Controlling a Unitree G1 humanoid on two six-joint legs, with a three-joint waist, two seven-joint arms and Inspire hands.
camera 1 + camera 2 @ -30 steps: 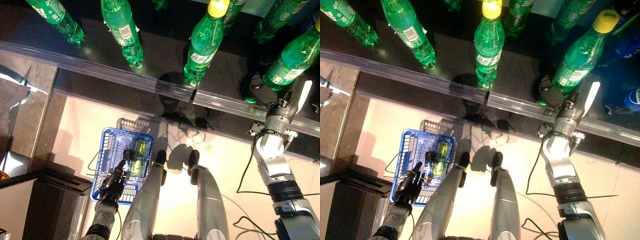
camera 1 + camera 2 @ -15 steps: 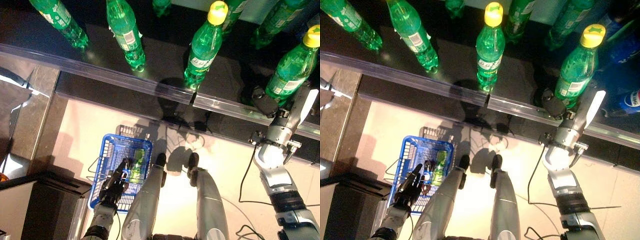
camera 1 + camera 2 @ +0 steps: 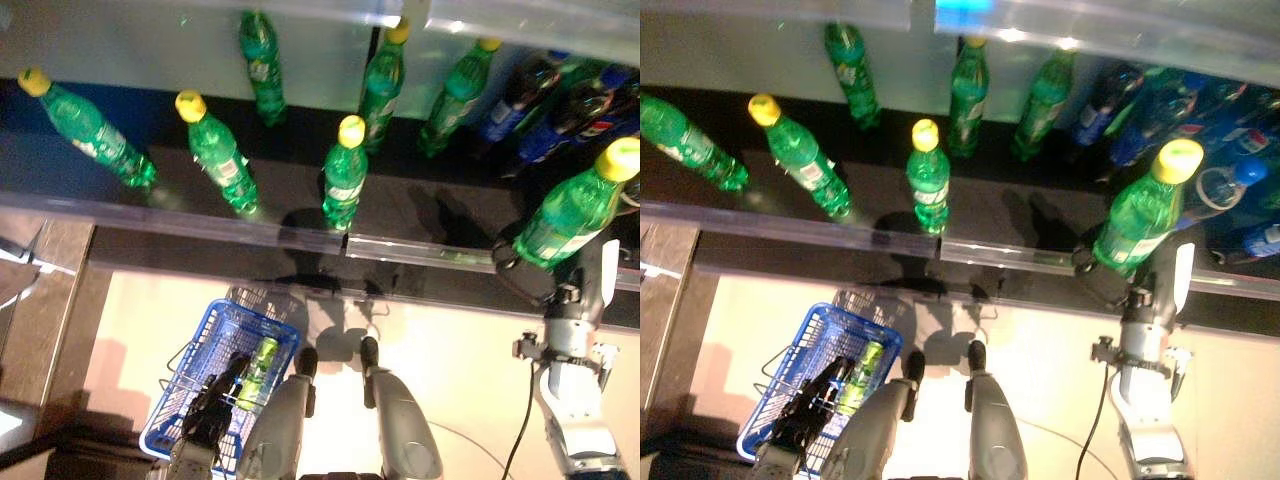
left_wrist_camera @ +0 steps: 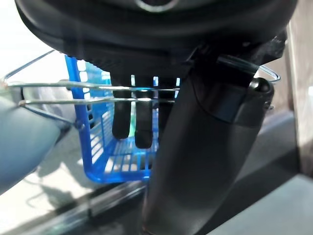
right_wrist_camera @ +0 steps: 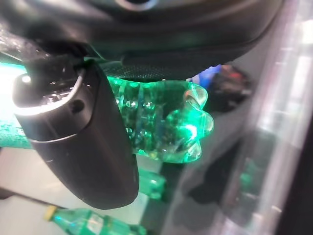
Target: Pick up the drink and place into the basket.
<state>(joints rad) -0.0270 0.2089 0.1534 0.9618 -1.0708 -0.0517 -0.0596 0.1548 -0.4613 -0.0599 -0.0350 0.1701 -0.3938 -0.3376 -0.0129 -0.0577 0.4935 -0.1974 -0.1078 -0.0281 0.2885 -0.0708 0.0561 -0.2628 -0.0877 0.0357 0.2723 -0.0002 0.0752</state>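
A green drink bottle (image 3: 572, 212) with a yellow cap leans at the right end of the dark shelf (image 3: 300, 190). My right hand (image 3: 524, 280) is shut round its lower part, the white-covered thumb to its right. In the right wrist view the bottle's lobed base (image 5: 164, 122) shows past the thumb (image 5: 83, 142). Down on the floor at lower left hangs the blue basket (image 3: 190, 405) with a green bottle (image 3: 261, 362) inside. My left hand (image 3: 212, 412) is curled on its wire handles (image 4: 58, 93), fingers (image 4: 132, 122) hooked over them.
Several green bottles (image 3: 342, 185) stand on the shelf behind a clear front rail (image 3: 200, 228). Dark and blue bottles (image 3: 545, 95) crowd the back right. An upper shelf edge (image 3: 500, 15) runs along the top. A dark counter (image 3: 40, 290) lies left of the basket.
The whole picture has shifted, showing more of the shelf's back. My right hand has closed round the bottle's lower part, and the bottle now leans nearer. The left hand keeps hold of the basket.
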